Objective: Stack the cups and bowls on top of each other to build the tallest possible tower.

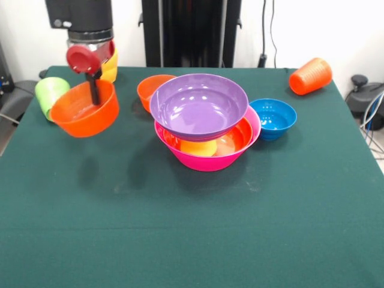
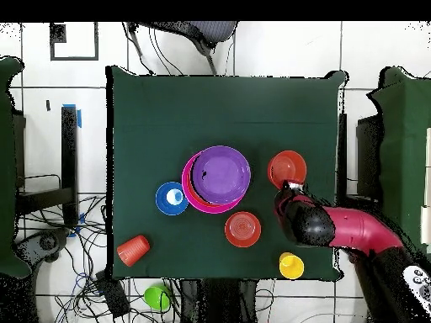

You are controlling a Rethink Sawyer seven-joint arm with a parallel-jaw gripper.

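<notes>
My gripper point(image 1: 93, 90) is shut on the far rim of the large orange bowl point(image 1: 84, 111) and holds it above the table at the left; in the overhead view the gripper point(image 2: 291, 186) and the bowl point(image 2: 284, 166) are at the right. The tower stands mid-table. Its base is the pink bowl point(image 1: 207, 161), with orange and yellow pieces point(image 1: 201, 146) inside and the purple bowl point(image 1: 198, 103) on top; the purple bowl also shows in the overhead view point(image 2: 220, 172). A small orange bowl point(image 1: 150, 89) stands behind the tower. A small blue bowl point(image 1: 273, 117) stands right of it.
A green cup point(image 1: 49, 93) lies on its side at the table's left edge, behind the held bowl. A yellow cup point(image 1: 110, 67) stands behind the gripper. An orange cup point(image 1: 310, 76) lies on its side at the far right corner.
</notes>
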